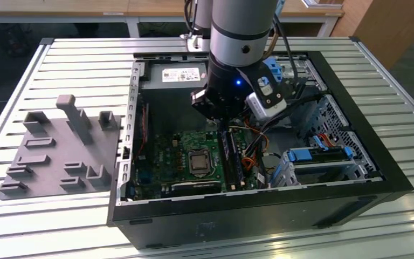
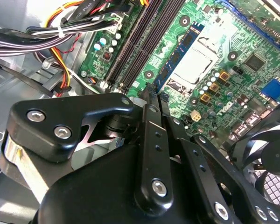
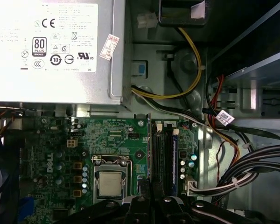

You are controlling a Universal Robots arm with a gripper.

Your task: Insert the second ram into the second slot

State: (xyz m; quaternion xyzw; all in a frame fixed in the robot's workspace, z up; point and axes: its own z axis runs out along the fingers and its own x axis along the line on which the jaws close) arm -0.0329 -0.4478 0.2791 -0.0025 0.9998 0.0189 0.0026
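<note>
My gripper [image 1: 225, 128] reaches down into the open computer case [image 1: 264, 202], over the black memory slots [image 1: 232, 159] beside the processor socket [image 1: 198, 161]. In the second wrist view its fingers [image 2: 149, 121] are pressed close together on the near end of the second ram [image 2: 179, 53], a thin blue strip running away from the tips [image 2: 155, 93] along the slots [image 2: 133, 44]. Whether it sits in a slot I cannot tell. In the first wrist view another blue memory strip [image 3: 173, 163] stands in the slot nearest the capacitors, past the gripper [image 3: 152, 198].
The silver power supply [image 3: 51, 46] lies beyond the motherboard. Cable bundles [image 3: 252, 163] run beside the slots, and a fan [image 2: 270, 158] is close to the wrist. Drive bays with blue latches [image 1: 315, 154] fill the exterior view's right. A grey fixture plate [image 1: 56, 151] lies outside the case.
</note>
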